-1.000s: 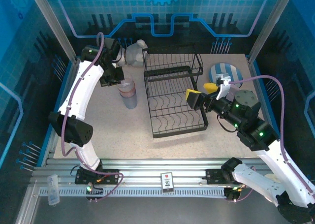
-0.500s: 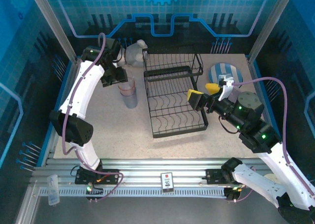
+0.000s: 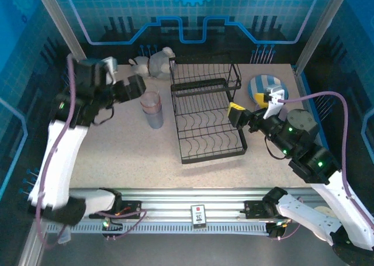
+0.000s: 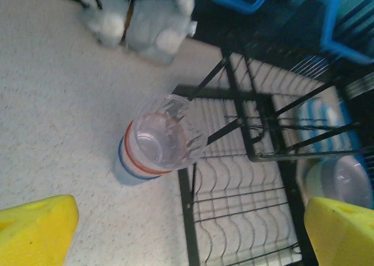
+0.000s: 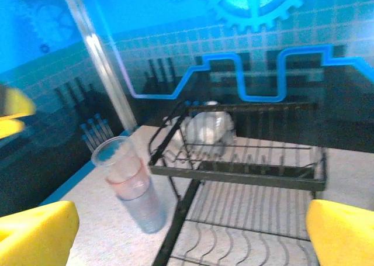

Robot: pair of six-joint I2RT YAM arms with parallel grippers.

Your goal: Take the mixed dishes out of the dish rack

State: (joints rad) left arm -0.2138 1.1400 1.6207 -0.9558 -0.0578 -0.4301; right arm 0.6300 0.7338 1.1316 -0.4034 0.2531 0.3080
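We count three nested tumblers (image 4: 153, 149) beside one dish rack (image 3: 207, 111), one striped plate (image 3: 261, 85), two pale bowls (image 4: 342, 181). Left gripper (image 4: 187, 231) and right gripper (image 5: 187, 231) both gape wide, nothing held.

The stacked tumblers (image 5: 131, 187) stood on the worktop (image 5: 108, 234) at nine o'clock of the dish rack (image 5: 234, 178). The end effector (image 5: 187, 239) gaped wide.

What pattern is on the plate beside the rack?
Blue and white stripes on the plate, clearest from the top external view.
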